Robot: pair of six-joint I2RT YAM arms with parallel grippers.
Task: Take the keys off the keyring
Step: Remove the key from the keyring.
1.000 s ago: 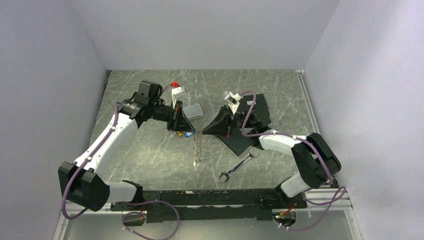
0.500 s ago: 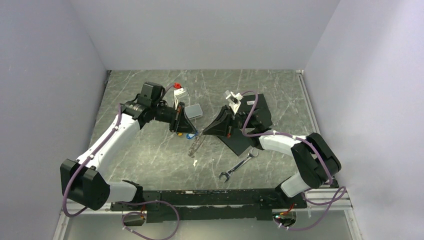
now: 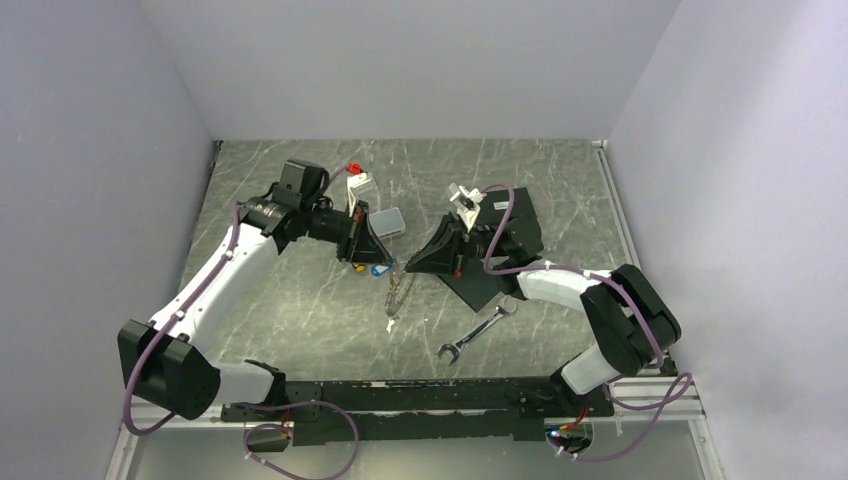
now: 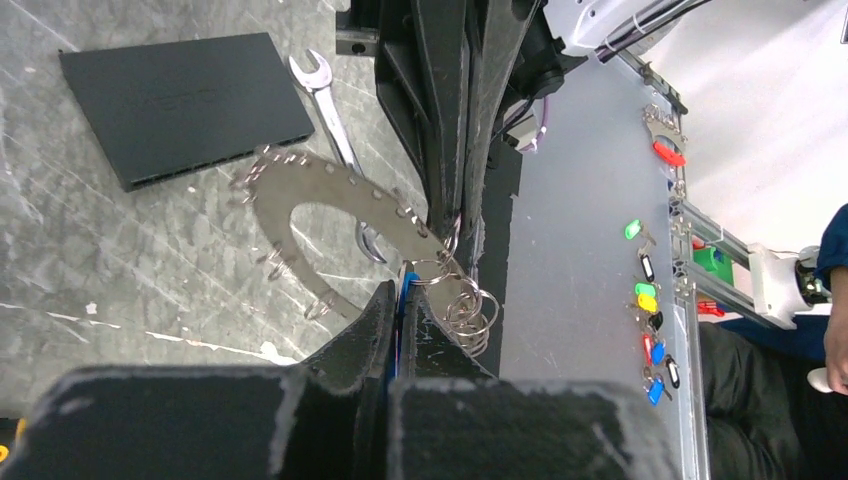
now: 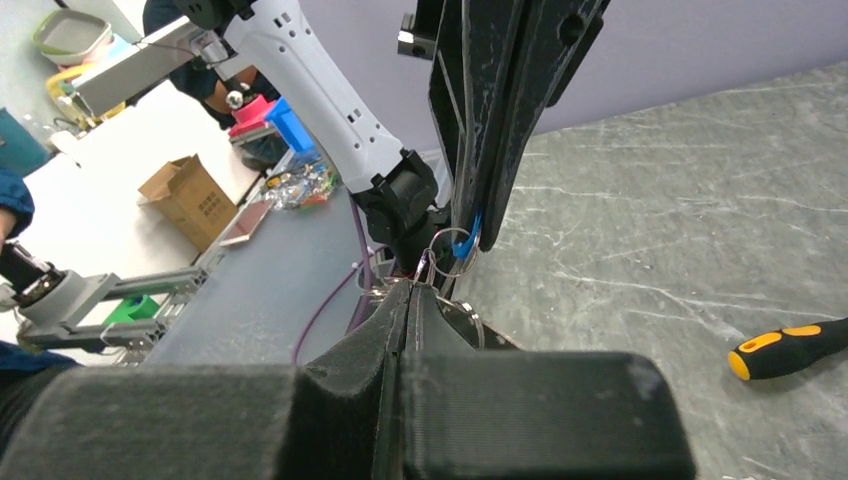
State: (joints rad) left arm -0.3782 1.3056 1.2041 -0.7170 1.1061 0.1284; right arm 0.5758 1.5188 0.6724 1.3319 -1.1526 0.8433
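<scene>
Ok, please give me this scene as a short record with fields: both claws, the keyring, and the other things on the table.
left claw: shut on the blue tag
right claw: shut at the keyring's rim, apparently on a small wire ring
keyring: held up between both claws; unclear whether its low end touches the table
wrench: flat on the table, on the right arm's side
black flat rectangle: flat on the table, beside the wrench
</scene>
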